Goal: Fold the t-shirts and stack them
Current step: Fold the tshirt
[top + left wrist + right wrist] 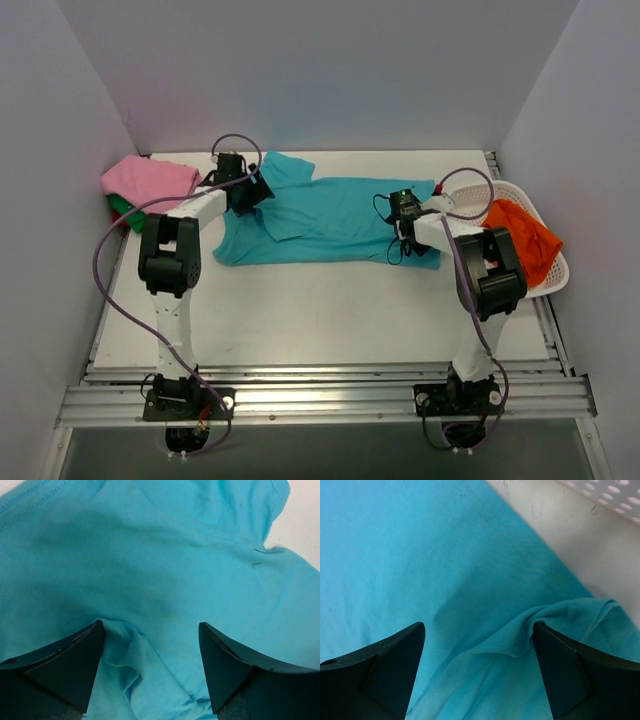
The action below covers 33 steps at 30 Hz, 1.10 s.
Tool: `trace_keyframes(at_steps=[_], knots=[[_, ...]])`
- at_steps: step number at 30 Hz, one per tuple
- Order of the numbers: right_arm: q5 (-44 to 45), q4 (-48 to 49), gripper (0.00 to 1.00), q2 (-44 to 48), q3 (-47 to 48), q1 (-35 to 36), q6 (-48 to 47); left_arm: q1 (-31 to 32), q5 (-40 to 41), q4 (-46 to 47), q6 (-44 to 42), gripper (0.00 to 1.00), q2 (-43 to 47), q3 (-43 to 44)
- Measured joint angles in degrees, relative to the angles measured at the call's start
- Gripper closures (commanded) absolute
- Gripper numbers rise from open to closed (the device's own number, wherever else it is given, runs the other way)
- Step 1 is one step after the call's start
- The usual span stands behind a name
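left hand (pixel 150 624) and right hand (pixel 479 625) gape wide over the teal t-shirt (pixel 330 215), holding nothing; green shirt (pixel 125 212) mostly hidden.

Bare near tabletop (pixel 320 320); basket (pixel 553 277) right, shirt pile (pixel 150 180) left.

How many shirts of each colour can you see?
teal shirt: 1
pink shirt: 1
green shirt: 1, peeking out under the pink one
orange shirt: 1
Total: 4 shirts
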<state>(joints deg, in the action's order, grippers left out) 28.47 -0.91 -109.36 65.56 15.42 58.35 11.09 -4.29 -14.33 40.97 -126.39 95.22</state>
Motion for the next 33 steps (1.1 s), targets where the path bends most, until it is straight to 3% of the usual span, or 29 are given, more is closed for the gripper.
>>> trace_keyframes(at_steps=[11, 20, 23, 28, 33], knots=[[1.57, -6.71, 0.14, 4.96, 3.04, 0.02, -1.70, -3.23, -4.15, -1.81, 0.31, 0.11, 2.54, 0.57], [3.85, -8.96, 0.15, 5.75, 23.54, -3.56, -6.36, -8.72, -4.59, -2.58, 2.67, 0.14, 3.76, 13.68], [2.93, -5.86, 0.16, 9.27, 19.34, -4.33, -7.28, -9.38, -4.52, 1.07, 3.63, 0.14, 8.48, 7.45], [-3.37, 1.44, 0.25, 15.98, 0.50, -0.59, -7.28, -7.48, -3.74, 3.43, 4.52, 0.18, 21.40, -12.39], [-8.02, 7.32, 0.44, 15.69, -12.59, 5.90, -6.93, -2.45, -1.81, 7.21, 4.66, 0.21, 30.80, -27.30]])
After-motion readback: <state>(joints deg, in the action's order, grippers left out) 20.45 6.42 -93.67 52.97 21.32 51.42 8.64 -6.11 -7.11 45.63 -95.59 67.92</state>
